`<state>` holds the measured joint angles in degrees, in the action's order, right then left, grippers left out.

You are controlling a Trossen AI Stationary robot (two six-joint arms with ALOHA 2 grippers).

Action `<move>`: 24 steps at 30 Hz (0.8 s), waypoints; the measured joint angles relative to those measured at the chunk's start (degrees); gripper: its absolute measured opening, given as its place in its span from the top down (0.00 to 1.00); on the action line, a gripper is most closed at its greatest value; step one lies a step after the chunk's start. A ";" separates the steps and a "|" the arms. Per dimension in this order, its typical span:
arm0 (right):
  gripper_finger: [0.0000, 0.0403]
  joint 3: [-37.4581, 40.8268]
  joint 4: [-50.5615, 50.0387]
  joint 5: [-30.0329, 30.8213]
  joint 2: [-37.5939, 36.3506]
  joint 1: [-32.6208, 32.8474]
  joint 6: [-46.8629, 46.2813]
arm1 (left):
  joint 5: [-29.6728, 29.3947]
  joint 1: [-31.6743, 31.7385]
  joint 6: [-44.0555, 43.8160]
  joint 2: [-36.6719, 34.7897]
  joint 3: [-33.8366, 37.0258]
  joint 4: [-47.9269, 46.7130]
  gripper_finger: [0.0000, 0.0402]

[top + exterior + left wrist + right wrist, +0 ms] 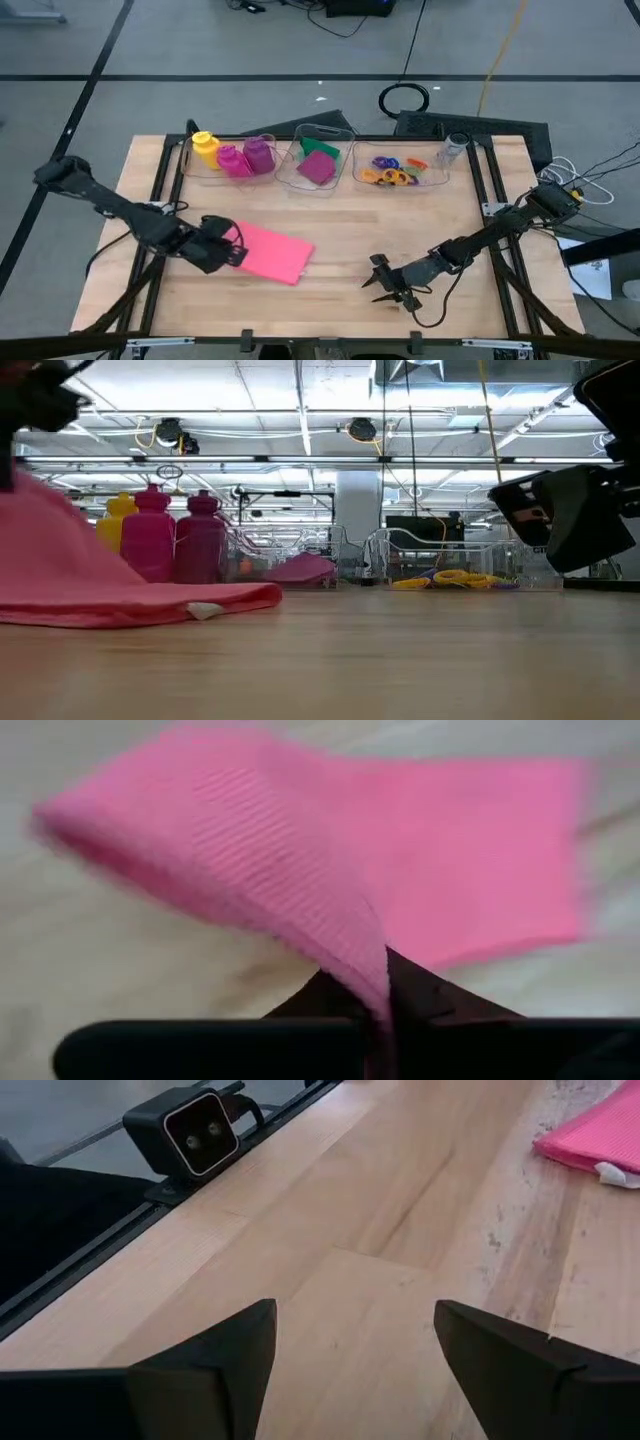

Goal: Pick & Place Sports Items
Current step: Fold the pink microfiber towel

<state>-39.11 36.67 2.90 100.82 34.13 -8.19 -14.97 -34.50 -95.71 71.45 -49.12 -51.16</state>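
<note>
A pink cloth (pixel 272 252) lies on the wooden table, left of centre. My left gripper (pixel 233 247) is shut on the cloth's left end, which is raised. My right gripper (pixel 385 283) is open and empty near the table's front right, just above the wood. At the back, one clear bin (pixel 228 158) holds yellow, magenta and purple bottles. A second bin (pixel 318 160) holds green and magenta cloths. A third bin (pixel 400 168) holds small coloured rings. My left gripper pinches the pink cloth's raised left edge (pixel 372 982) between its two fingers, coming from the table's left, nearly level. The cloth rises to a ridge at the fingers. Its far part (pixel 480 860) lies flat on the table.
A small camera (pixel 190 1130) sits at the table's front edge. Bare wood lies between the pink cloth and my right gripper. Black frame rails run along the table's sides. Cables lie off the table at the right.
</note>
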 joint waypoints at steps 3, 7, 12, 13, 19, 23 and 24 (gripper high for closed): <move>0.50 0.00 0.00 0.00 0.00 0.00 -0.06 | -0.98 1.83 3.03 1.66 -3.26 0.35 1.00; 0.50 0.00 -0.02 0.00 0.00 0.00 -0.06 | 1.90 4.52 7.52 5.60 -6.37 0.65 1.00; 0.50 0.00 -0.02 0.00 0.00 0.00 -0.07 | 5.58 7.65 14.62 13.27 -11.09 1.64 1.00; 0.50 0.00 -0.02 0.00 0.00 0.00 -0.08 | 5.93 8.05 15.93 14.83 -12.40 1.62 1.00; 0.50 0.00 -0.04 0.00 0.00 0.00 -0.08 | 8.86 9.59 23.60 23.24 -20.82 1.12 1.00; 0.50 0.00 -0.04 -0.01 0.00 0.00 -0.10 | 12.45 10.77 25.44 26.72 -22.78 1.05 1.00; 0.50 0.00 -0.04 0.00 0.00 0.00 -0.10 | 13.52 11.10 25.54 27.34 -22.78 0.82 1.00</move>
<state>-39.11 36.62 2.90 100.82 34.13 -8.29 -1.45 -23.40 -70.17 98.79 -71.90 -50.35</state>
